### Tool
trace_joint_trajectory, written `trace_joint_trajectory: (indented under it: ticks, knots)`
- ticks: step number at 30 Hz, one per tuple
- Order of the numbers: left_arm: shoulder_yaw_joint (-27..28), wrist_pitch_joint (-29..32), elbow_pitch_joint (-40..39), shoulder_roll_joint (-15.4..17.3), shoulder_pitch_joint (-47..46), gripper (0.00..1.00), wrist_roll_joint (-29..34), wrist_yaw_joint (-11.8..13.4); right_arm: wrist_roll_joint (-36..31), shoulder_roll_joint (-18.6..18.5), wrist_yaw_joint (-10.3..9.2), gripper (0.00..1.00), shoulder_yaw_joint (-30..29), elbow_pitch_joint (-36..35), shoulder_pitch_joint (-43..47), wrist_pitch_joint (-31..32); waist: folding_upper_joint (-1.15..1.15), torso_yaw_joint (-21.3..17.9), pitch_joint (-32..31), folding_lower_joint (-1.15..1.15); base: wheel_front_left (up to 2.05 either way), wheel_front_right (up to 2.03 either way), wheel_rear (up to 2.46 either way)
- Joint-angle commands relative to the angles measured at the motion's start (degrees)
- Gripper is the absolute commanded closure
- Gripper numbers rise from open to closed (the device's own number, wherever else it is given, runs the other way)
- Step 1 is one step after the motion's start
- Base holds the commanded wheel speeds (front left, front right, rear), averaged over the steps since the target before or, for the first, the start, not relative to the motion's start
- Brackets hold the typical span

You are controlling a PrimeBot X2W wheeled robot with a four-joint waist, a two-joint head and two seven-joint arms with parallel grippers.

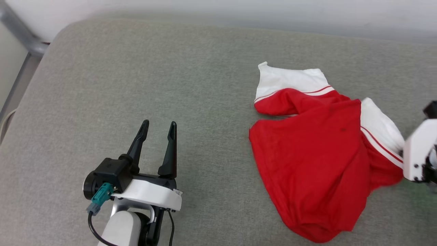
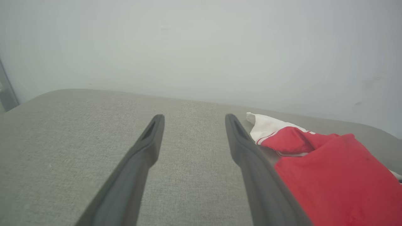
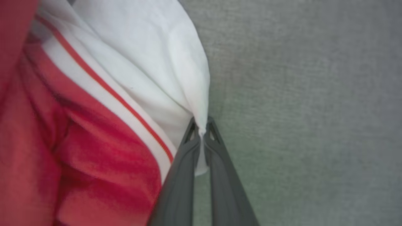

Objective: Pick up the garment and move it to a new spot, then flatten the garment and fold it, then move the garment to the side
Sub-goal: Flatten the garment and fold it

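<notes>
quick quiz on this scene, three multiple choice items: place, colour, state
1. The shirt lies on which side of the left end effector? A its right B its left C beneath it
2. The sleeve in the right end effector is A black B white C red
3. The left end effector is A shut on the shirt B shut, empty C open, empty
Answers: 1 A, the head view shows the shirt off to its right. 2 B, white cloth is pinched there. 3 C, spread wide, nothing inside.
</notes>
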Motion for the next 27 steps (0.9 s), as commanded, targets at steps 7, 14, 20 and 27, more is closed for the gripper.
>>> trace_joint_trajectory:
  ticks: [7, 14, 20, 27]
  knots:
    - [0.5, -0.2, 0.3, 0.0, 0.9, 0.0, 0.3, -0.2, -4.0, -1.4, -0.12, 1.0, -4.9, 1.2, 6.4, -3.8, 0.0, -2.9, -2.0, 0.0, 0.0, 0.0, 0.0]
    - [0.9, -0.2, 0.8, 0.0, 0.9, 0.0, 0.5, -0.7, -3.8, 1.4, -0.08, 0.0, -6.3, -1.1, 6.2, -12.2, 0.0, -4.4, -2.9, 0.0, 0.0, 0.0, 0.0]
    - [1.1, -0.2, 1.2, 0.0, 1.7, 0.0, 0.8, -0.8, -0.1, 2.9, -0.1, 0.0, -4.4, -7.3, 7.2, -23.6, 0.0, -5.9, -4.8, 0.0, 0.0, 0.0, 0.0]
    - [1.4, -0.2, 1.1, 0.0, 3.1, 0.0, -0.2, -1.0, 2.7, 5.7, -0.09, 0.0, -3.2, -16.7, 13.0, -38.4, 0.0, -7.4, -7.2, 0.0, 0.0, 0.0, 0.0]
